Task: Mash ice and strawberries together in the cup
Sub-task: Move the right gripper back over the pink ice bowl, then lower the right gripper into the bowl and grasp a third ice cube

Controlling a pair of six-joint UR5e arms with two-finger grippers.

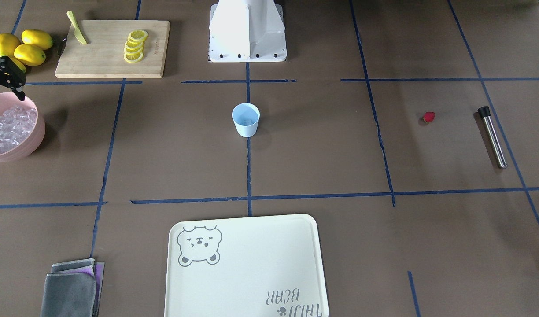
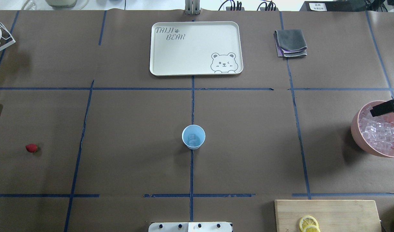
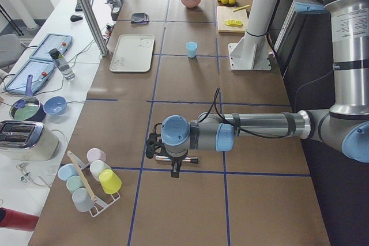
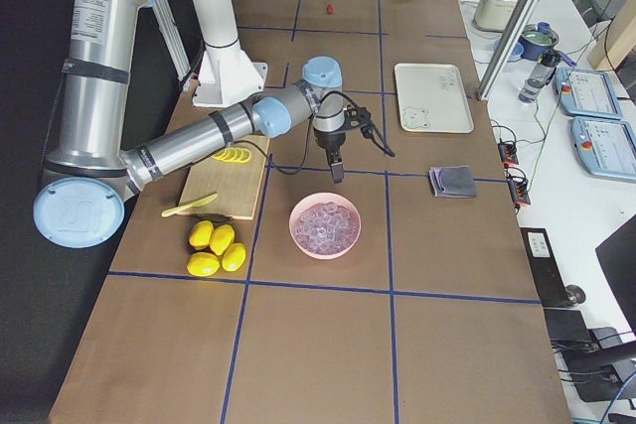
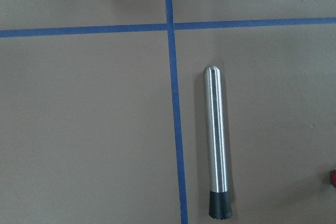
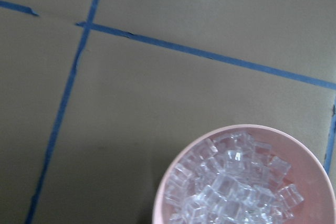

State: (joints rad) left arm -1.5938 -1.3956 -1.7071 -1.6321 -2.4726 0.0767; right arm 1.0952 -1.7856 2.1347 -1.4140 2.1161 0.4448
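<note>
Cup (image 2: 193,137) upright at the middle of the table (image 2: 126,129), pale blue, on the blue tape line (image 2: 191,174), well apart from the other things. Ice (image 2: 192,139) already inside — at least one clear cube on the bottom. Strawberry (image 2: 31,148) not in the cup: alone on the table far out to the left, small and red. Farther left again, near it but not touching, a steel rod (image 1: 492,136) with a black tip, flat on the table. Left gripper (image 3: 174,170) above that rod, pointing down, visible only from the side camera — finger state, released or clenched, impossible to tell. Right gripper (image 2: 375,111) at the right edge, raised over the rim of a pink bowl (image 2: 356,132) heaped with more ice cubes (image 2: 379,135); dark and partly cut off by the frame, so no telling there either between spread and clenched fingers. Nearer than the bowl, a wooden board (image 2: 338,209) with lemon slices (image 2: 309,223), whole lemons (image 1: 23,48) beside it. On the far side, a cream tray (image 2: 171,58) with a bear print, and a folded grey cloth (image 2: 290,40) to its right.
</note>
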